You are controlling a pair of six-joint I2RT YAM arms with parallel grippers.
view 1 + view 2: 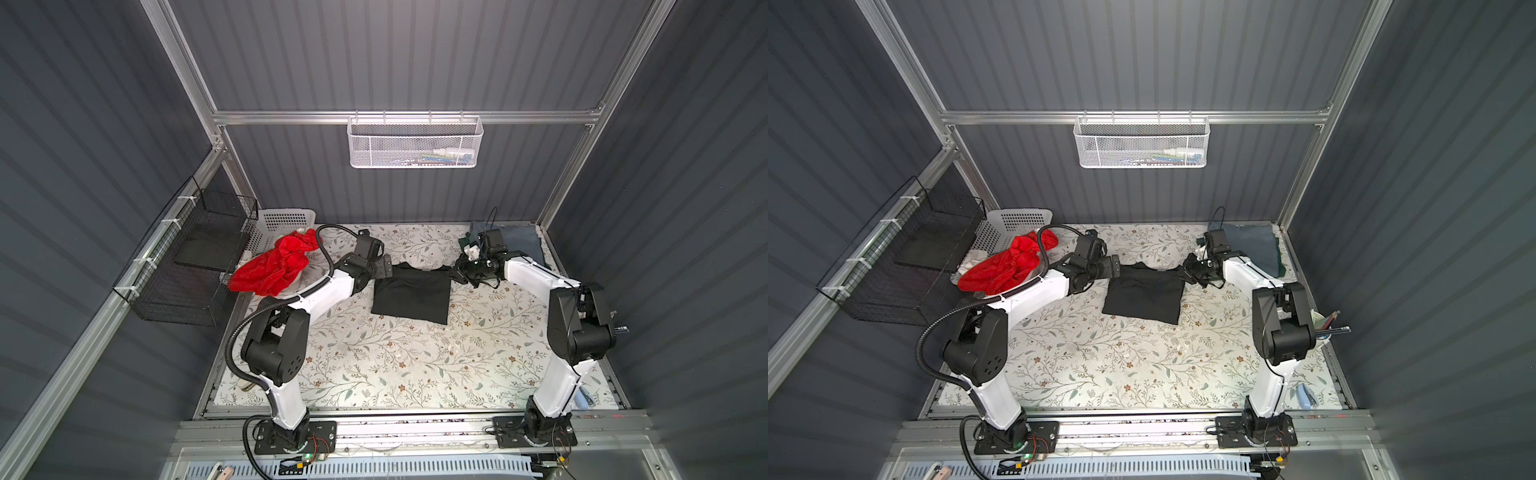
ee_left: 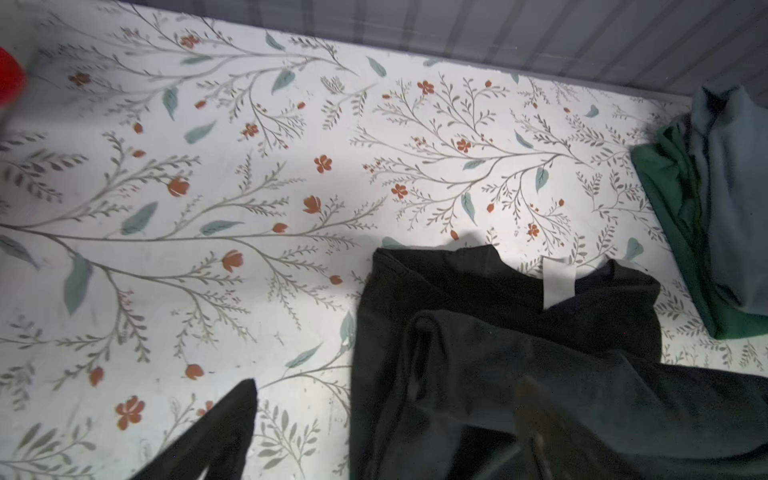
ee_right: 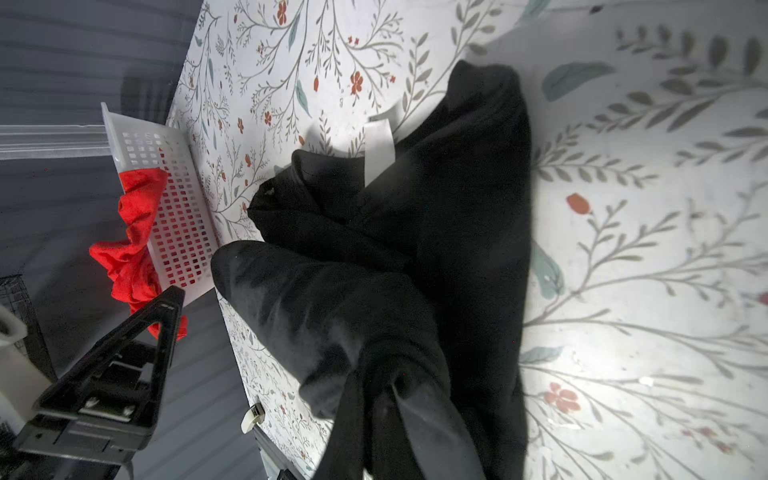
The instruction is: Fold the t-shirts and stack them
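Black t-shirt [image 3: 457,216] pinched by right gripper [image 1: 454,274] (white label [image 3: 379,149] showing); left gripper [image 1: 387,270] spread wide at its other end.

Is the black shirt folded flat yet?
Partly: the black t-shirt lies as a rough rectangle, but its far edge is bunched, one corner pinched in the right gripper.

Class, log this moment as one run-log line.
black t-shirt: mid-table, partly folded | left end effector: open | right end effector: shut on it | red t-shirt: draped over basket

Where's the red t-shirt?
In both top views, the red t-shirt lies bunched at far left of the table, spilling over the white basket, left of the left end effector.
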